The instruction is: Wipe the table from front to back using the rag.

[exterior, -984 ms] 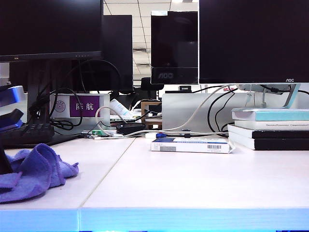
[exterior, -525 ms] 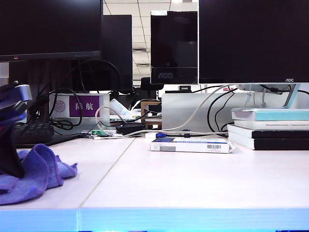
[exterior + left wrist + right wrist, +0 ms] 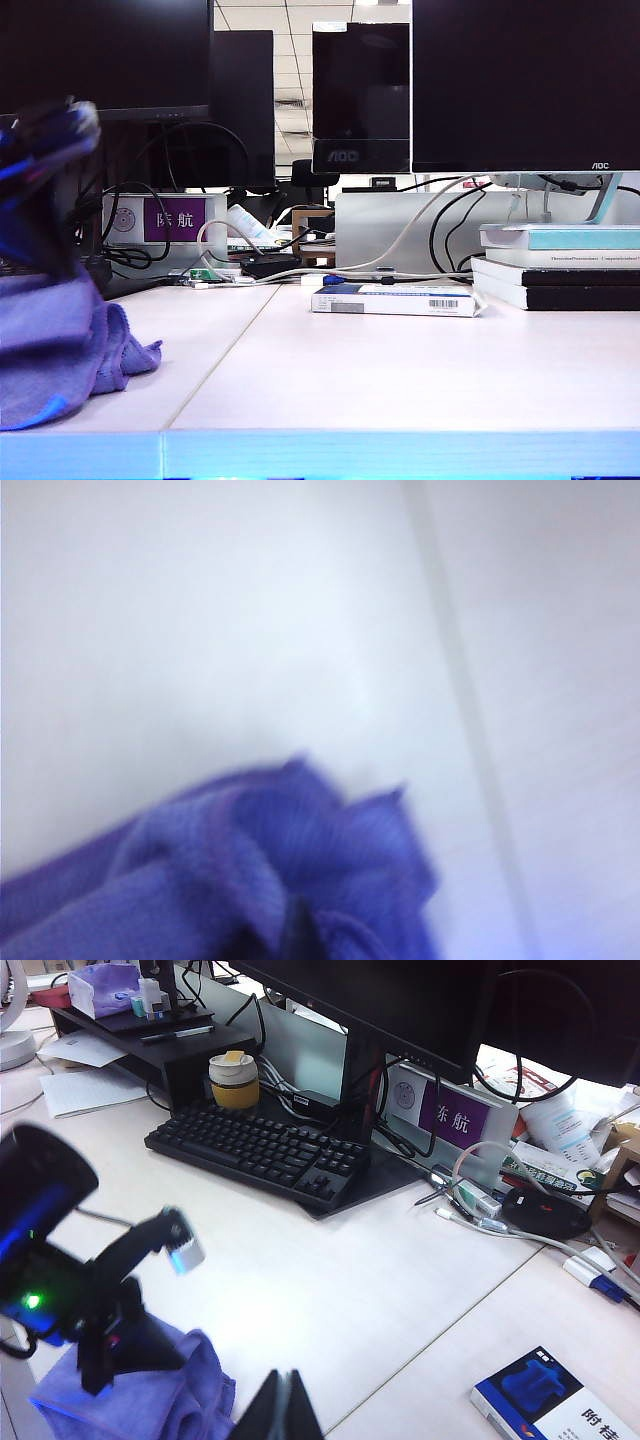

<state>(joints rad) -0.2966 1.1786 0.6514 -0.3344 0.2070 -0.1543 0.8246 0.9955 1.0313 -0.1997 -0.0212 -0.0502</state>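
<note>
Rag [image 3: 60,350] lay bunched at the table's [image 3: 400,370] 8 o'clock front corner, left gripper [image 3: 130,1345] over it, jaw state unclear. Right gripper [image 3: 283,1410] hung well above table height, fingers together, empty.

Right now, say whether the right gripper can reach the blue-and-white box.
Probably yes: only bare table separates the right gripper from the blue-and-white box; the left gripper is over the rag.
</note>
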